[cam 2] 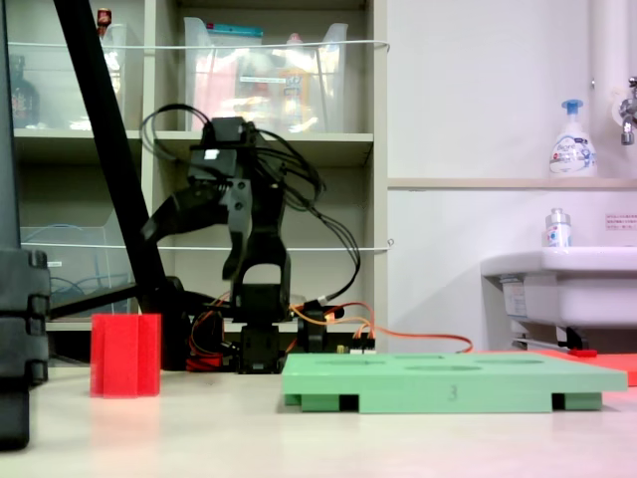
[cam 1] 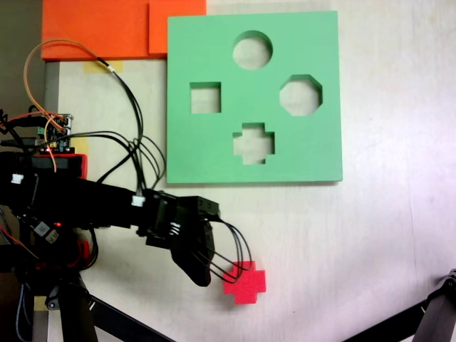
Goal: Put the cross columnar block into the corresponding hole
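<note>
Block at my tip

Pale tabletop (cam 1: 370, 235) lies open around my gripper (cam 1: 203, 274); I cannot tell how wide it is. Just beyond its tip stands the cross columnar block (cam 1: 246, 283), upright. Well beyond, across bare table, the corresponding hole (cam 1: 254, 143) sits in the green board (cam 1: 313, 153).

In a fixed view, the cross columnar block (cam 1: 245, 283) is sitting on the worktop (cam 1: 370, 242), well below the board (cam 1: 214, 149) and its corresponding hole (cam 1: 254, 143); the gripper (cam 1: 206, 274) is hanging just left of the block.

Bare table (cam 1: 299, 242) lies between red block (cam 1: 245, 282) and green board (cam 1: 214, 153).
</note>
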### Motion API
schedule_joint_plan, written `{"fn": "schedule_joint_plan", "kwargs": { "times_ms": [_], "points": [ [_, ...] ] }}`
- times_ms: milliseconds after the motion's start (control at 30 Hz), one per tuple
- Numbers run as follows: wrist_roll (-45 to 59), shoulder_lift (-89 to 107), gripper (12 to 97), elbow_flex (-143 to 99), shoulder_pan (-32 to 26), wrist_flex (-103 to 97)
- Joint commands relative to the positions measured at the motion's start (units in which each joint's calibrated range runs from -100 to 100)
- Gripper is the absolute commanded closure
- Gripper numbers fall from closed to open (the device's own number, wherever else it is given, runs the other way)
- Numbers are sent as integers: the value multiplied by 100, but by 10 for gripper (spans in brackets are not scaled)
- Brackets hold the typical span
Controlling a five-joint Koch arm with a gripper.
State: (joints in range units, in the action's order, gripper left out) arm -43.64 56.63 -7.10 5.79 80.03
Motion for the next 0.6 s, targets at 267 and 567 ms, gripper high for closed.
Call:
{"fn": "schedule_joint_plan", "kwargs": {
  "times_ms": [267, 567],
  "points": [
    [410, -2954, 266, 2096, 127, 601],
    [611, -4253, 269, 2365, 317, 591]
  ]
}}
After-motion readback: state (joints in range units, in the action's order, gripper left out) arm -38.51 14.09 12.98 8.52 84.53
